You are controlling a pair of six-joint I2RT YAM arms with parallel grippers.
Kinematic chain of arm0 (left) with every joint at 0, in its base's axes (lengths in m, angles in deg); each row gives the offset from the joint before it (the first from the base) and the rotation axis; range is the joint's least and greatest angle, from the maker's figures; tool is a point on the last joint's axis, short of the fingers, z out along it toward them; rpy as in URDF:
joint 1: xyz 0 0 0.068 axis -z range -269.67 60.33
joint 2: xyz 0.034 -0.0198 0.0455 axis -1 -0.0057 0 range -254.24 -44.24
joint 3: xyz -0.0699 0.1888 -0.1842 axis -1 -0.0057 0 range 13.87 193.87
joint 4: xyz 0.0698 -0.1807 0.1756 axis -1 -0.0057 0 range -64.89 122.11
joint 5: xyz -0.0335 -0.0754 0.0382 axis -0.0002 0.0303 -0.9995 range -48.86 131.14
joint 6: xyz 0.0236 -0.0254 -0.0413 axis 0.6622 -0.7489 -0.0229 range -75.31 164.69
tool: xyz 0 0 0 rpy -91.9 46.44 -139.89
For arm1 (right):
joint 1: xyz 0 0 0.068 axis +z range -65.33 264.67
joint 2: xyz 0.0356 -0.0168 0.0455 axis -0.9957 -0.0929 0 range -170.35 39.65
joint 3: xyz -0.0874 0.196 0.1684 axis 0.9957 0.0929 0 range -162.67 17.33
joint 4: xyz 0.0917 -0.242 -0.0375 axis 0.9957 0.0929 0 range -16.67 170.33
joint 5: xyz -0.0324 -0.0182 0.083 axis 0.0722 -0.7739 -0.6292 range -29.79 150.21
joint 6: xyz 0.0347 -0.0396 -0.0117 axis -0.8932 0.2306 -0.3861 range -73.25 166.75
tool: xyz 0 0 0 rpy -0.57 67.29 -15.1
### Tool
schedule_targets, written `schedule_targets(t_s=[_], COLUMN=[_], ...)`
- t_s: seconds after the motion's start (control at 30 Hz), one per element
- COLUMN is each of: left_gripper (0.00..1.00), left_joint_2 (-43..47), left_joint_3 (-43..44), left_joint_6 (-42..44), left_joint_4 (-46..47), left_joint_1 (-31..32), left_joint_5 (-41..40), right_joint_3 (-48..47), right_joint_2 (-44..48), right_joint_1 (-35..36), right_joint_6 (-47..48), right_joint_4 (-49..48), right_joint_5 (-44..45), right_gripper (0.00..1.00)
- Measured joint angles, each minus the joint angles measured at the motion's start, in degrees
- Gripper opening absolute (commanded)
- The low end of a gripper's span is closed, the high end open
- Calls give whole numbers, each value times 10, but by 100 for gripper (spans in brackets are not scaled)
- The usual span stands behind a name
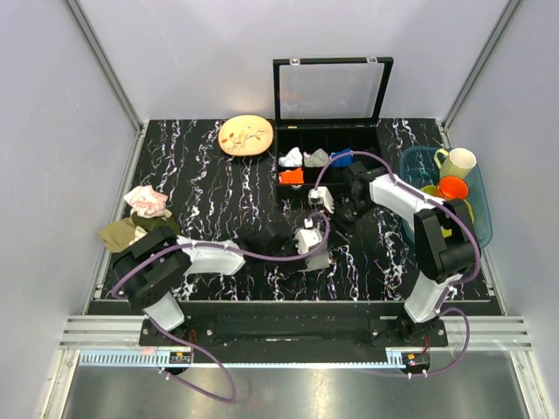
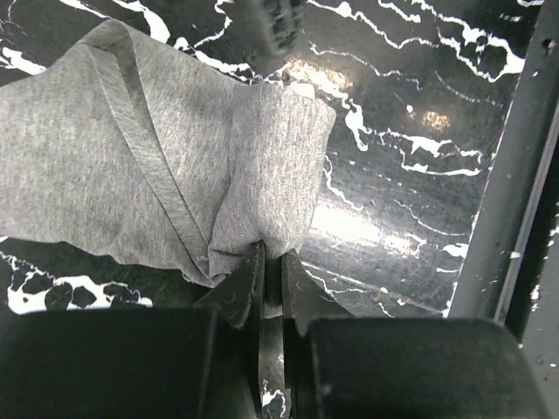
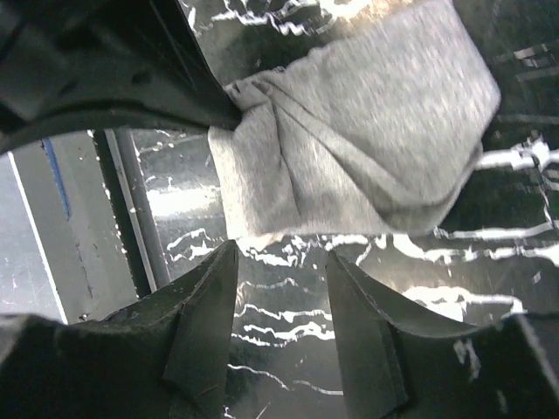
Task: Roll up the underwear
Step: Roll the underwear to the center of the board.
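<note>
Underwear [image 2: 131,157] pinched at its edge in left gripper [image 2: 271,259], right gripper [image 3: 281,257] open just beside it

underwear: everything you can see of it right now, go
The underwear is a small mid-grey, heathered soft knit with a flat sewn band running diagonally across it. It lies crumpled and partly folded over on the black marbled table. The left gripper is shut on a bunched fold at its edge. The right gripper stands open just short of the cloth, with nothing between its fingers.
</note>
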Motion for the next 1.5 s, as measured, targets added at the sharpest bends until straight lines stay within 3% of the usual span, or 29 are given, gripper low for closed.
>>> schedule_targets(t_s=[0.3, 0.47, 0.63, 0.83, 0.97, 1.07, 1.13, 1.23, 1.33, 1.5], left_gripper=[0, 1, 2, 3, 6, 13, 19, 36, 44, 53], left_joint_2=[-75, -126, -180, -217, -223, -225, -226, -218, -172, 17], left_joint_3=[125, 178, 231, 261, 262, 262, 261, 242, 188, 22], left_joint_6=[-45, -87, -125, -163, -187, -205, -216, -241, -264, -258], left_joint_4=[-141, -197, -250, -278, -277, -273, -269, -240, -180, -77], left_joint_1=[-70, -117, -151, -171, -177, -181, -183, -187, -193, -210], left_joint_5=[138, 231, 304, 352, 360, 362, 361, 353, 316, 167], right_joint_3=[116, 189, 257, 267, 274, 279, 280, 275, 255, 218], right_joint_2=[145, 245, 308, 249, 197, 180, 173, 156, 138, 119], right_joint_1=[-31, -27, 30, 129, 148, 149, 150, 150, 150, 148], right_joint_6=[37, 142, 258, 309, 316, 319, 321, 320, 310, 271], right_joint_4=[-50, -73, -122, -210, -265, -295, -309, -330, -334, -290], right_joint_5=[16, -6, -4, 56, 103, 122, 130, 141, 149, 147], right_gripper=[61, 82, 83, 76, 73, 65, 53, 36, 28, 26])
